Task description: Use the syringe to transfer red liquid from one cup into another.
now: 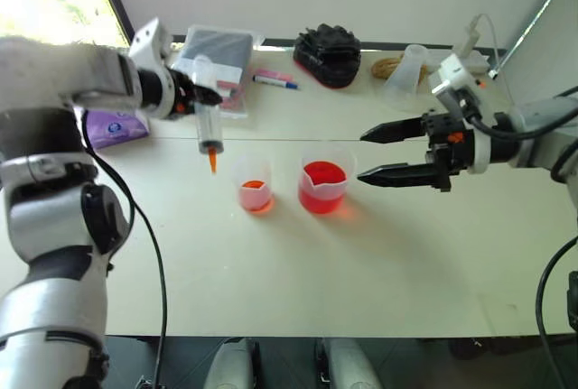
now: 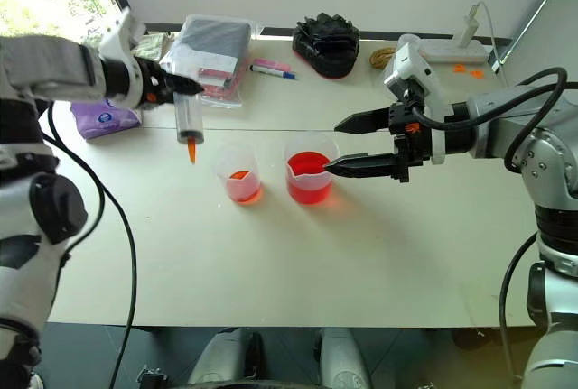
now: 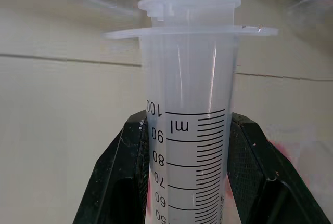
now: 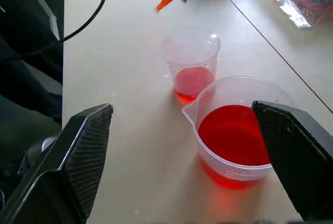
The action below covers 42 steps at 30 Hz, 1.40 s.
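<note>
So the left gripper (image 1: 200, 96) is clamped on the syringe (image 1: 209, 120) barrel, upper left of the frame, orange tip pointing down above the surface (image 1: 379, 281), left of the small cup (image 1: 254, 186). Right gripper (image 1: 377, 152) hangs spread wide right of the big beaker (image 1: 323, 181). Syringe looks light, rigid and slick, so gripping mid-barrel below the flange seems right.

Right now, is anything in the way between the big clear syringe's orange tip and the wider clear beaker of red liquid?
Yes. The smaller clear cup stands between the left gripper's syringe and the wider beaker; the tip hangs above table, left of both.
</note>
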Each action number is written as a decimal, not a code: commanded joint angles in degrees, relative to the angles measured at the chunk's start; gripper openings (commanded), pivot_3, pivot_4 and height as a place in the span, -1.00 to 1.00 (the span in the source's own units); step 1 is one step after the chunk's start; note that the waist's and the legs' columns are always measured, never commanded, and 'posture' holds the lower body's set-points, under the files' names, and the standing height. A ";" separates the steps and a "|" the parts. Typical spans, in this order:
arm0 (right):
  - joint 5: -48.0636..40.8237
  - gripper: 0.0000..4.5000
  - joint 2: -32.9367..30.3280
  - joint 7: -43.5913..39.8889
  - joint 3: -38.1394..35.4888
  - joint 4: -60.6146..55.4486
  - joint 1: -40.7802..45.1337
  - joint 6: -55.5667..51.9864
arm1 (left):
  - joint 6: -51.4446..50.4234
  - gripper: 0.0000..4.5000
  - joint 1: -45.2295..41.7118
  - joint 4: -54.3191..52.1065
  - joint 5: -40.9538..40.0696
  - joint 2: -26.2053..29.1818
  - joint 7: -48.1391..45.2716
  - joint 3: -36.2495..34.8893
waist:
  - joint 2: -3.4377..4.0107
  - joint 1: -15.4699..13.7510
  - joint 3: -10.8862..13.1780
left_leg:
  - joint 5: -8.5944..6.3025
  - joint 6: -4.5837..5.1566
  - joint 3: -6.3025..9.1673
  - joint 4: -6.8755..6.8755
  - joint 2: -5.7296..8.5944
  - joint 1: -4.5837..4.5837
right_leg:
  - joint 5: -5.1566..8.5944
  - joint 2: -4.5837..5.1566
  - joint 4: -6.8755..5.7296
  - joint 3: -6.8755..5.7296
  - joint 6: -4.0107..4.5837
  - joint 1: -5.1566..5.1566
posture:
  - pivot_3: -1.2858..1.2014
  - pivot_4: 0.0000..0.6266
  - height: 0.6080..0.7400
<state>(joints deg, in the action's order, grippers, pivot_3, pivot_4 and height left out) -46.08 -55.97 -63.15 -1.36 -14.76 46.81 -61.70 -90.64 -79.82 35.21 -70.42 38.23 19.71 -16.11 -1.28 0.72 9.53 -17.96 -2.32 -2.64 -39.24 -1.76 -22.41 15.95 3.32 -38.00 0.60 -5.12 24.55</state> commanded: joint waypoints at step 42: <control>-9.18 1.00 9.59 34.77 -18.50 -10.97 -8.95 1.84 | 77.13 -0.31 24.02 -8.27 45.13 -28.96 -85.47 19.86 | 0.03 -0.12 -0.02 | -0.24 0.64 0.17 -0.03 -0.09 0.01 | 0.02 -0.13 0.01 0.23 -0.04 -0.02 | 0.03 -0.52 1.00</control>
<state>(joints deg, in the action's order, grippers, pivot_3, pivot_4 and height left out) -53.86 -46.53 -30.06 -17.77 -24.98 36.42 -59.83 -16.02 -55.46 28.57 -25.78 9.55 -65.05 3.73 -1.24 0.60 9.51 -18.20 -1.68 -2.48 -39.27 -1.85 -22.40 15.97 3.19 -37.99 0.83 -5.16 24.53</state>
